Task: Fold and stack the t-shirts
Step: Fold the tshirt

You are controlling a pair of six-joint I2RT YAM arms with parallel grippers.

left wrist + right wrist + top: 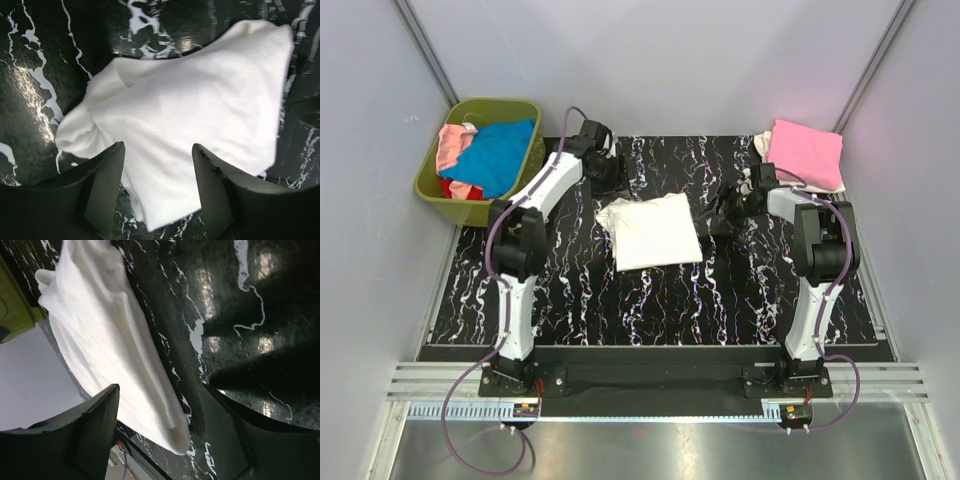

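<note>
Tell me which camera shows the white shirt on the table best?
The top external view: the whole folded white t-shirt shows, every edge against the dark table. The left wrist view shows it close, but its near edge is partly hidden; the right wrist view shows only a slanted strip.

1. A robotics lab cell (no home) is being shown.
2. A black marbled table [650, 300] is being boxed in by plain pale walls [670, 60].
3. A left arm [535, 200] and a right arm [810, 300] are being held beside slotted aluminium rails [430, 380].
</note>
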